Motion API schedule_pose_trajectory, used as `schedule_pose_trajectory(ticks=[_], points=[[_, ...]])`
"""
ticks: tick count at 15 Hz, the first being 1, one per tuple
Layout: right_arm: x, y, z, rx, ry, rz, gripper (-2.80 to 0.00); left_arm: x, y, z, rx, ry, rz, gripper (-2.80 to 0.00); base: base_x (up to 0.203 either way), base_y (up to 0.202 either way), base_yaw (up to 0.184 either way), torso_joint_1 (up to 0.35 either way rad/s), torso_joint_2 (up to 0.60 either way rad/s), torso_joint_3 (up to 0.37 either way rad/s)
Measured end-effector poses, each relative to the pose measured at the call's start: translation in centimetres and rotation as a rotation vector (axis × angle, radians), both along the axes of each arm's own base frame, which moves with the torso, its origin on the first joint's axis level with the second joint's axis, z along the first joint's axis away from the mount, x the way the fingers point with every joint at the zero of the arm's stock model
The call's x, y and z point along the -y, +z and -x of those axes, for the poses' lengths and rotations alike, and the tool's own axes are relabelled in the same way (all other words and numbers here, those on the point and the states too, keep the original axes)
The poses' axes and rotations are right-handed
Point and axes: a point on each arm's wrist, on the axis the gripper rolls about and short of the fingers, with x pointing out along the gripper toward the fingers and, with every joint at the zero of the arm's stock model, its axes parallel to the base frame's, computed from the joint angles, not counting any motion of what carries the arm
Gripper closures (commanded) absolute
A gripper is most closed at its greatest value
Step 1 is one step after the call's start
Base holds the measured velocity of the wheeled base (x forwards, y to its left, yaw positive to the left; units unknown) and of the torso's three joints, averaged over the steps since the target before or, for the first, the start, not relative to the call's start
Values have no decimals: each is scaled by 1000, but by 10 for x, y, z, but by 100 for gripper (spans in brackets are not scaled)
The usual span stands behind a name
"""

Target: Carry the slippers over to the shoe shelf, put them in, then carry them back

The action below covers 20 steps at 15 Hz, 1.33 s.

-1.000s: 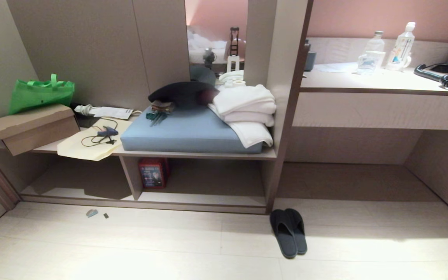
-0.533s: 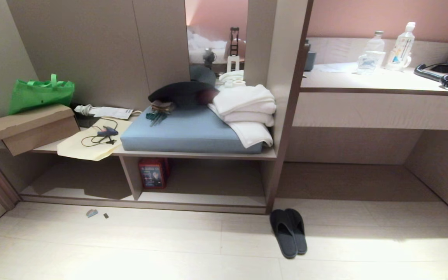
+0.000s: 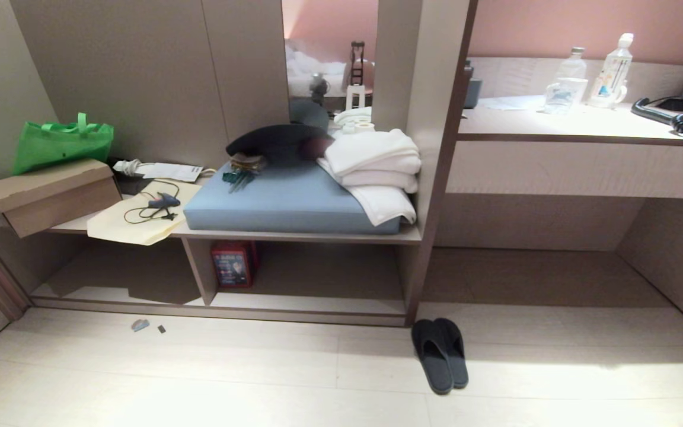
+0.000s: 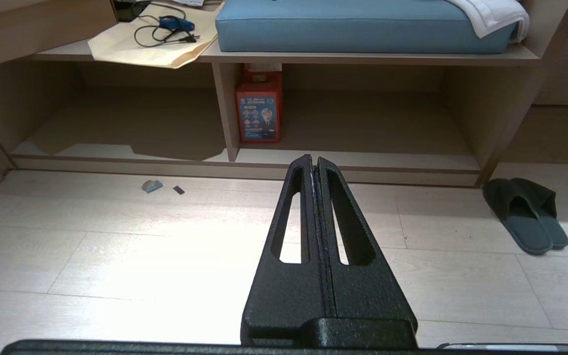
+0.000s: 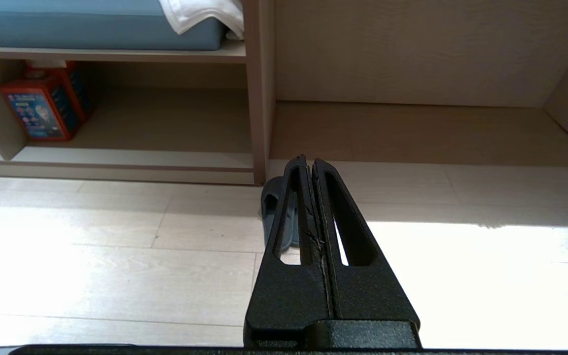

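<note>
The dark slippers lie side by side on the pale floor, toes toward the unit, just in front of its vertical post. The low shoe shelf opens to their left under the bench board. In the left wrist view the slippers lie far off to one side of my shut left gripper, which holds nothing above the bare floor. My right gripper is shut and empty too. The slippers lie on the floor beyond it, half hidden by its fingers. Neither arm shows in the head view.
A red box stands in the shoe shelf by the divider. On the bench above lie a blue cushion, white towels, a cardboard box and a green bag. The tall desk recess opens to the right. Small scraps lie on the floor.
</note>
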Motion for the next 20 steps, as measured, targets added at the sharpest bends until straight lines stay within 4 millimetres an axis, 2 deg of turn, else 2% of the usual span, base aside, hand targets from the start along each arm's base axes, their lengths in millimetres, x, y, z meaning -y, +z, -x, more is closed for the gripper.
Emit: schedule_pose_trajectory(ticks=[4,14,20], points=[[0,0,0,0,0,0,0,0,0,0,0,0,3,0,2,15,-2,2,1,1],[0,0,0,0,3,2,0,0,0,0,0,0,0,0,1,172,-2,2,3,3],[0,0,0,0,3,2,0,0,0,0,0,0,0,0,0,0,0,0,0,0]])
